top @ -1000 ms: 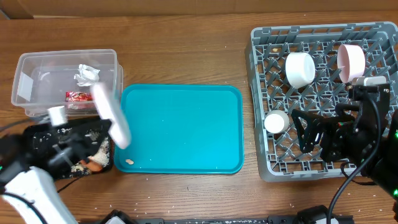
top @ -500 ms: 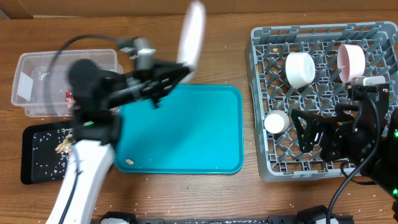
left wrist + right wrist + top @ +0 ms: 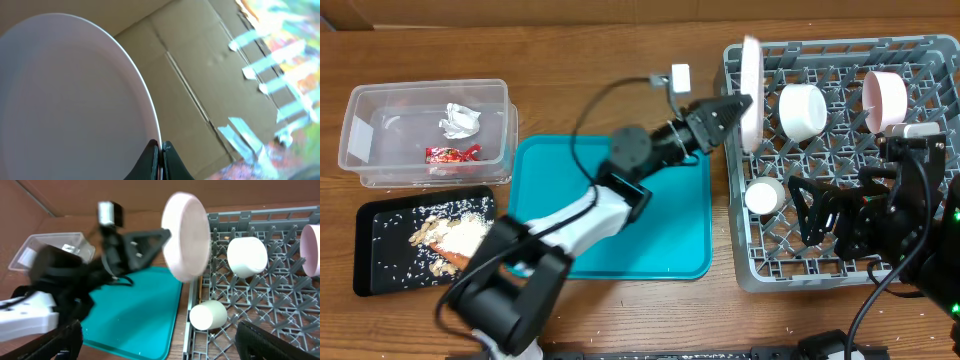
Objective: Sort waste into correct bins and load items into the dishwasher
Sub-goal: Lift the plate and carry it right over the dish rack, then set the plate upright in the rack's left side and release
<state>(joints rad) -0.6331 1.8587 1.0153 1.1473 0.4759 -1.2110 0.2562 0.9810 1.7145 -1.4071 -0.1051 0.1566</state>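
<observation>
One outstretched left arm (image 3: 630,150), jaws pinching upright plate (image 3: 751,95)

Looks like a robot lab bench: bare wooden table (image 3: 620,60), taped cardboard wall (image 3: 200,75) behind the table.

My left gripper (image 3: 735,104) pinches the round white plate (image 3: 751,95) by its rim, holding it on edge over the left wall of the grey rack (image 3: 840,262). In the rack, a white bowl (image 3: 802,110) and a pink bowl (image 3: 883,98) lie on their sides at the far end, with a small cup (image 3: 764,196) near the left wall. Far left on the desk, the clear tub (image 3: 360,150) holds the napkin (image 3: 460,120) and the red wrapper (image 3: 452,153). The black tray (image 3: 375,280), nearer, holds beige crumbs (image 3: 460,232).
</observation>
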